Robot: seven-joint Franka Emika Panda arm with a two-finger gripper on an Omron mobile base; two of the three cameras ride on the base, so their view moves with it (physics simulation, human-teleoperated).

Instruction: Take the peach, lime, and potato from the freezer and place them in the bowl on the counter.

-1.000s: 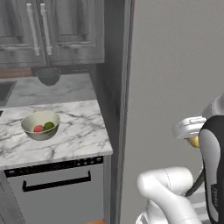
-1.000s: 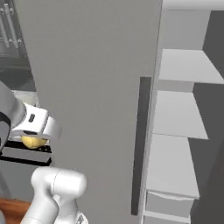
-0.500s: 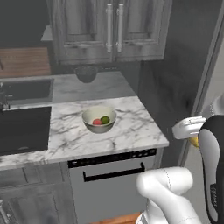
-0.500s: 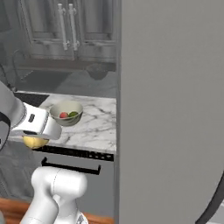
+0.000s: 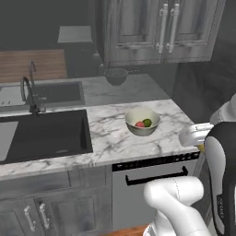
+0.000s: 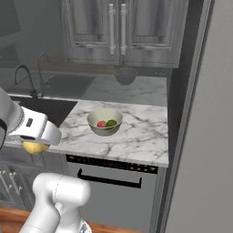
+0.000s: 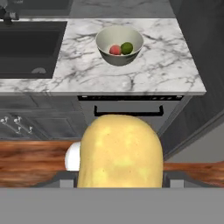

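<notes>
Potato (image 7: 119, 151) is the only piece left to deliver, as far as I can judge: the peach (image 7: 115, 50) and the lime (image 7: 127, 47) already lie together in the cream bowl (image 7: 105, 40), peach on the sink side, lime touching it on the side toward the freezer (image 6: 205, 150). So two of three look done, and what remains is carrying the last one over and letting it go into the bowl.

That yellow potato sits clamped in the gripper (image 6: 35, 146), the jaws closed against its sides; in the hand view it bulks large in the foreground, well short of the counter (image 7: 144, 74) and out over the wood floor in front of the lower cabinets.

The bowl stands on the marble near the counter's front edge, toward its right end, above the grey dishwasher door (image 5: 152, 177). The smaller dark grey bowl (image 5: 115, 75) shape far back under the upper cabinets (image 5: 161, 30) is only its reflection in the shiny wall. The black sink (image 5: 44, 133) to the left looks bare inside
</notes>
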